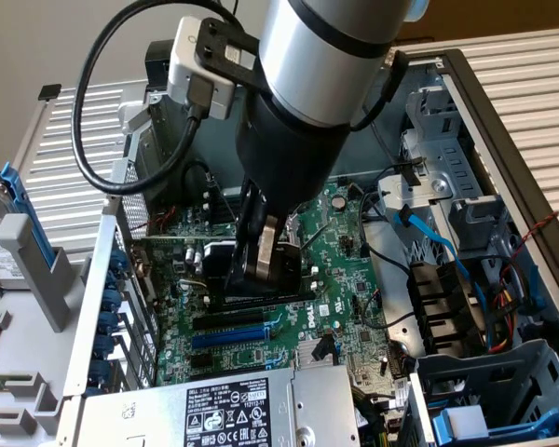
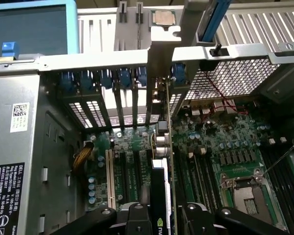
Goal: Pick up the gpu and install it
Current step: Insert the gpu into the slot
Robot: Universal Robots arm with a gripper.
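open metal computer case [image 1: 86, 326], one green motherboard [image 1: 349, 279] on its floor, one gripper [image 1: 261, 259] low over it, clamped on one gpu [image 1: 216, 268], card upright between the fingers [image 2: 137, 218], silver bracket [image 2: 160, 55] at the case's rear wall, one labelled power supply [image 1: 224, 410] beside the board

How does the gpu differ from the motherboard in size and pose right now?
The gpu is a short, narrow card; the motherboard is a broad board across the floor of the case. The gpu stands on edge, held in the jaws; the motherboard lies flat. Both are green circuit boards.
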